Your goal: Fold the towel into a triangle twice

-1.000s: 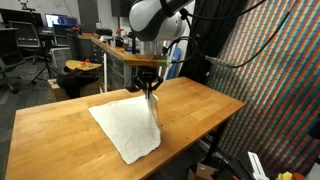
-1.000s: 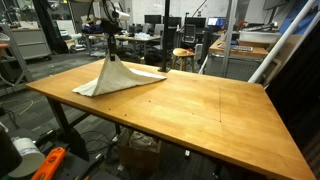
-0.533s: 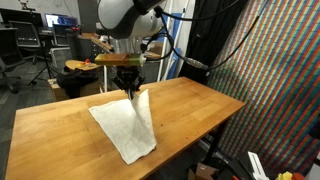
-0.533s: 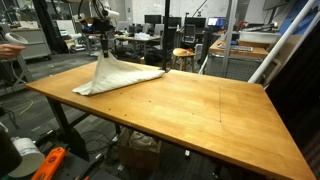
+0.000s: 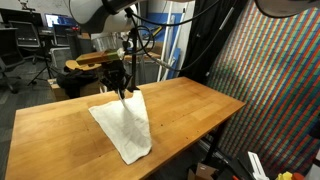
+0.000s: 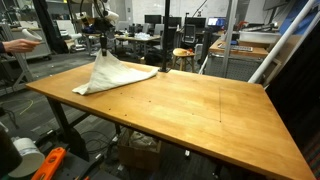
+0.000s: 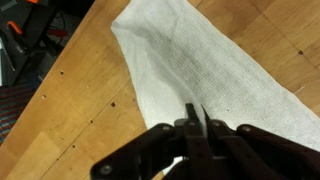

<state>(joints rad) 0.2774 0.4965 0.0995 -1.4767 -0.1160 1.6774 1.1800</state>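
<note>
Close in, my black two-finger gripper (image 7: pixel 196 113) is clenched on one corner of the white, loosely woven cloth towel (image 7: pixel 205 65), holding that corner raised above the smooth light-brown wooden table (image 7: pixel 70 100). From the fingers the limp cloth drapes down and away like a soft tent. Its long axis runs to the opposite corner, which lies flat on the table, and I judge that's where this corner must go.

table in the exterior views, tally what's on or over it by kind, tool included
towel, white: 1
tool, shut on a raised towel corner: 1
total: 2
</note>
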